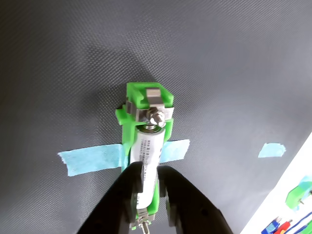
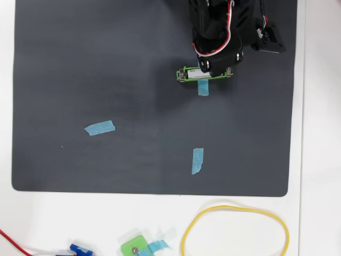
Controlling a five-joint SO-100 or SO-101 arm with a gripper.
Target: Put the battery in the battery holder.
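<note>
The bright-green battery holder lies on the dark mat with a silver screw at its far end and a blue tape strip crossing under it. The white-silver battery lies lengthwise inside the frame, its far end against the screw contact. My gripper comes in from the bottom of the wrist view, its black fingers closed tightly around the battery's near end. In the overhead view the holder sits at the mat's upper right. The battery peeks out there from beneath the arm, which hides the fingers.
Loose blue tape pieces lie on the mat. On the white table below the mat are a yellow loop, a small green square piece and red and blue wires.
</note>
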